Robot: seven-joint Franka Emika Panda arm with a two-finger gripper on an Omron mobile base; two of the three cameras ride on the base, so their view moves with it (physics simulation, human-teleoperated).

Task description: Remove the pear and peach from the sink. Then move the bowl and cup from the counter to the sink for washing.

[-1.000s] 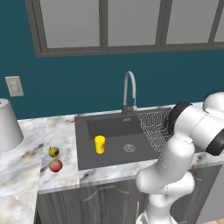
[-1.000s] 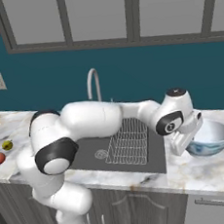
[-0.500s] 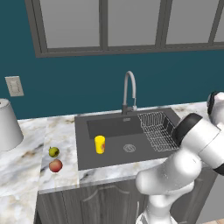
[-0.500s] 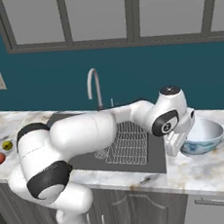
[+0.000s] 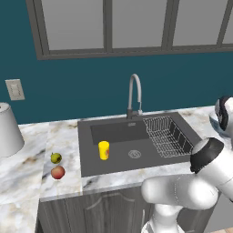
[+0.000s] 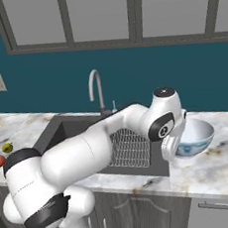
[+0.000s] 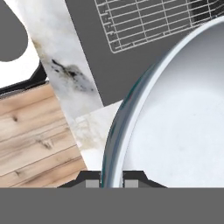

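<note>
We see the bowl point(image 6: 194, 136) tilted, to the right of the sink point(image 6: 78, 132), at or just above the counter point(image 6: 216, 167); whether it still touches the marble we cannot tell. In the hand view its pale rim point(image 7: 131, 113) runs down between the two dark fingertips point(image 7: 92, 183), so the end effector point(image 6: 172, 149) is pinching the bowl by its near rim, one finger inside and one outside. In the right base view the end effector sits at the bowl's left edge, with the white arm reaching across the front of the sink to it.

The cup point(image 5: 103, 150) stands upright on the sink floor, left of the round drain point(image 5: 134, 154). The wire rack point(image 5: 167, 135) fills the sink's right side and the curved faucet point(image 5: 134, 93) rises behind the basin.

The pear point(image 5: 56, 158) and the peach point(image 5: 58, 172) lie on the counter just left of the sink, close together, the pear behind the peach. Farther left stands a large grey-white conical vessel point(image 5: 9, 129).
</note>
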